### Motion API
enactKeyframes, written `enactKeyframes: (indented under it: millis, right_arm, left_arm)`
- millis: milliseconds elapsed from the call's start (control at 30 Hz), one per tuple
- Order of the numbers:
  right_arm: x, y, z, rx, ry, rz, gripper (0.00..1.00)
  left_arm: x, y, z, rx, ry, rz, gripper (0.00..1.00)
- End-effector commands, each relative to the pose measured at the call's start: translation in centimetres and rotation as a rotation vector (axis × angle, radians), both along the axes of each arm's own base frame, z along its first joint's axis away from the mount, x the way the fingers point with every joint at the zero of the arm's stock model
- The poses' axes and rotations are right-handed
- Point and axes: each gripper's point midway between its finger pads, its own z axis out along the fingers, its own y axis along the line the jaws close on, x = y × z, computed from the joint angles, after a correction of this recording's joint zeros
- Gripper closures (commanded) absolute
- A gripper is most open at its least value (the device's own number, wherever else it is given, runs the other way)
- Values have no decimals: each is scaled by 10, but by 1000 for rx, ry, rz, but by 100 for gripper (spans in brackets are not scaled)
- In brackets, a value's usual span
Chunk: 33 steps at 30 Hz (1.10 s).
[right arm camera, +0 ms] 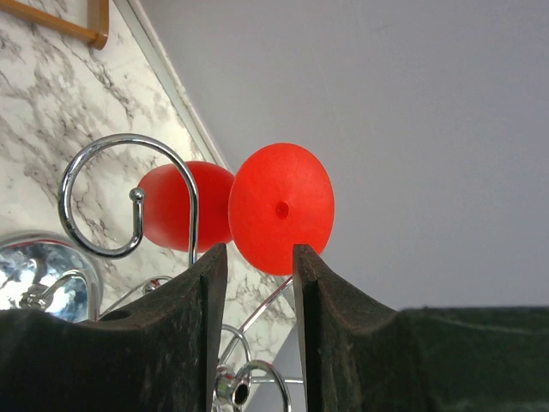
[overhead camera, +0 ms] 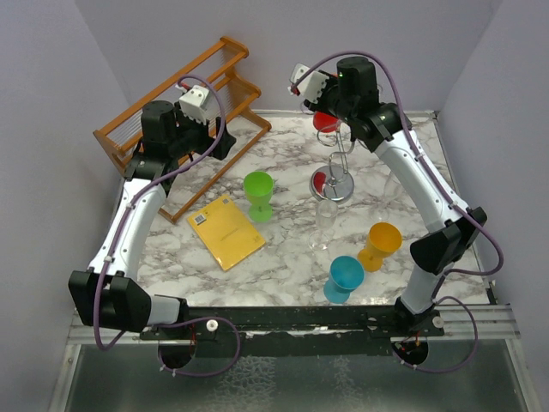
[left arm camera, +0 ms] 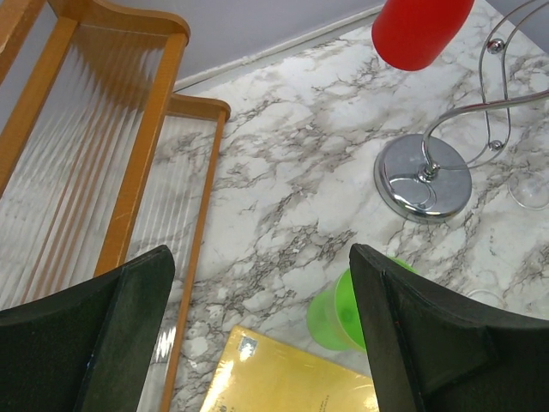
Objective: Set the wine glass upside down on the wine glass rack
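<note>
The red wine glass (overhead camera: 326,122) hangs upside down on the silver wine glass rack (overhead camera: 341,163), its bowl (left arm camera: 420,30) down beside the pole. In the right wrist view its round foot (right arm camera: 281,209) faces me, with the bowl (right arm camera: 176,219) behind a scroll arm (right arm camera: 86,172). My right gripper (right arm camera: 260,249) is just below the foot, jaws parted a little, with only rack wire showing in the gap. My left gripper (left arm camera: 262,257) is wide open and holds nothing. It hovers over the marble table near the wooden rack.
A slatted wooden rack (overhead camera: 184,94) stands at the back left. A green cup (overhead camera: 258,193) and a yellow booklet (overhead camera: 226,230) lie mid-table. A clear glass (overhead camera: 326,219), an orange cup (overhead camera: 382,240) and a blue cup (overhead camera: 343,276) stand in front of the rack's shiny base (left arm camera: 423,176).
</note>
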Motion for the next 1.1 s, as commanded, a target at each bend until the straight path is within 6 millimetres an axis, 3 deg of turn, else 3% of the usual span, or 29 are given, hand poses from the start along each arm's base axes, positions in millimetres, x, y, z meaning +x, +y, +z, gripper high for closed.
enactKeyframes:
  millis: [0,200,400,567,733,900,1067]
  right_arm:
    - [-22,5,24,97,-13,44,62]
    - [-44,3,40,210,-21,58,61]
    - [-71,-11,58,346,-36,25,59]
    - [-88,-22,75,416,-53,6,56]
    - [-95,-29,74,423,-50,-4,52]
    - [-98,-37,75,432,-50,-14,51]
    - [-100,-47,76,448,-43,-19,49]
  left_arm:
    - [-4,-10,-9,2,23,-75,15]
    - [-21,-33,-40,67,93,-227,16]
    - [-41,-55,-88,265,188,-341,17]
    - [-36,-68,-102,380,212,-347,19]
    - [-26,-69,-125,457,278,-341,25]
    - [-22,-68,-143,503,354,-343,41]
    - [-18,-75,-151,510,404,-388,65]
